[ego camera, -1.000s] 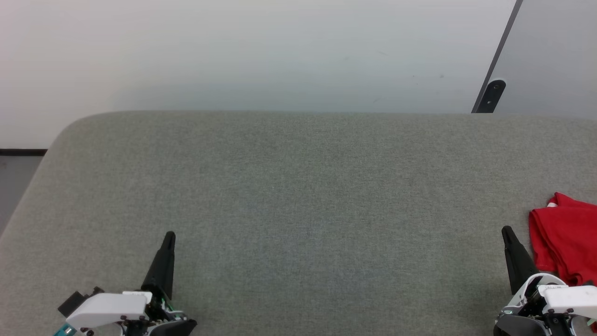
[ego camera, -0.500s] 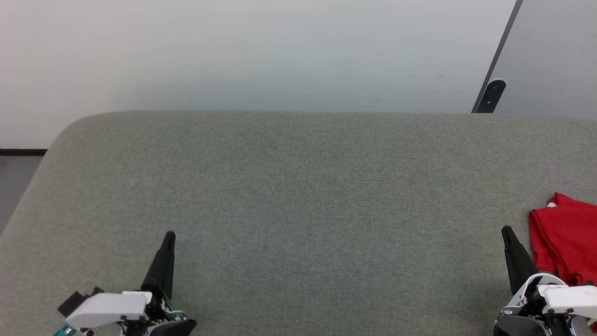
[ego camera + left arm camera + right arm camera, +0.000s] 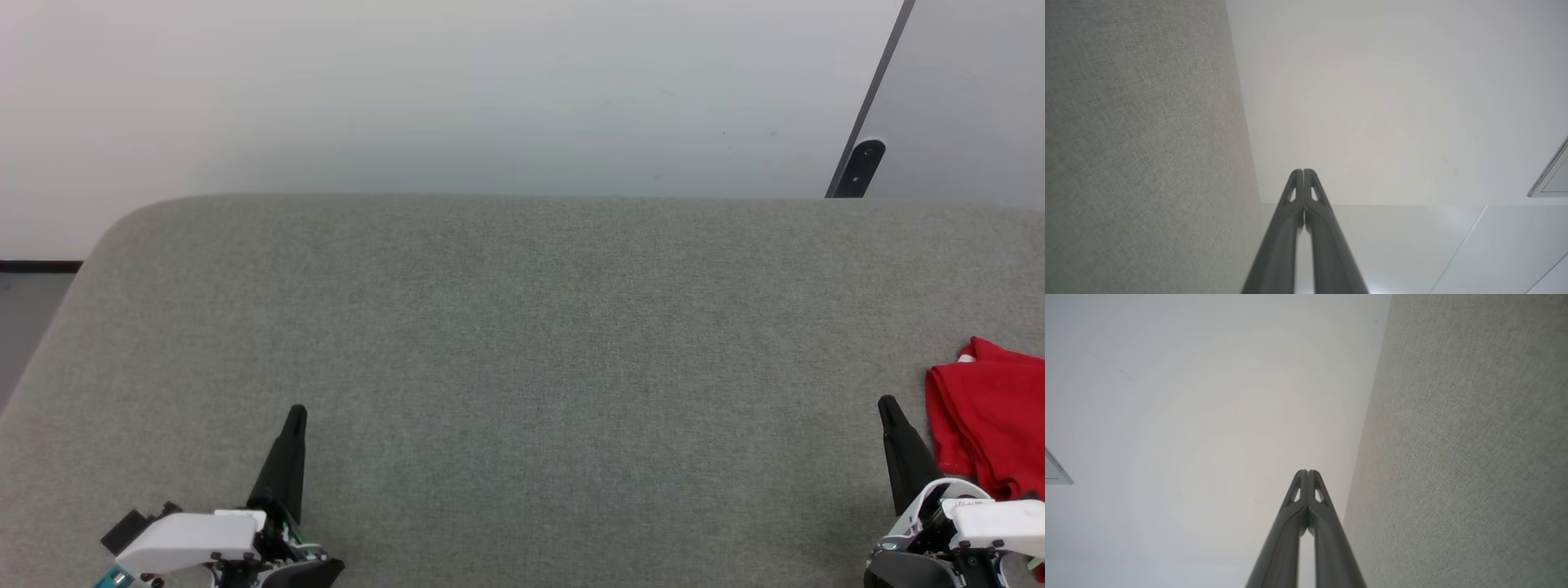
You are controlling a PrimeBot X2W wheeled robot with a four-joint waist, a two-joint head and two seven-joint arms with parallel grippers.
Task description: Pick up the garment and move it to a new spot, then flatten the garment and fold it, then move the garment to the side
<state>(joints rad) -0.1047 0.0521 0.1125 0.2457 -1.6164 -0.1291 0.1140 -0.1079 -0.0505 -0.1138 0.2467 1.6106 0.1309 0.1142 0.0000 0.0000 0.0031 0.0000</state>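
While both arms sat low at the near edge of the grey fabric-covered surface (image 3: 522, 327), the garment (image 3: 988, 408) lay bunched at its far right, partly cut off by the edge of the head view. What I could see of it was plain bright red cloth, gathered into soft folds with a rounded, doubled-over left edge and a small sliver of white at its upper corner; any print was hidden in the folds. It lay just beside the right gripper (image 3: 885, 402), on that gripper's outer side, with the arm's white wrist housing in front of its lower part. That claw was closed on nothing, its two dark fingers pressed together into a single point. The left gripper (image 3: 295, 412), well apart across the bare cloth, was likewise closed and empty. Behind the surface stood a white wall (image 3: 408, 98) and, at the upper right, a slanting grey panel (image 3: 971, 98).
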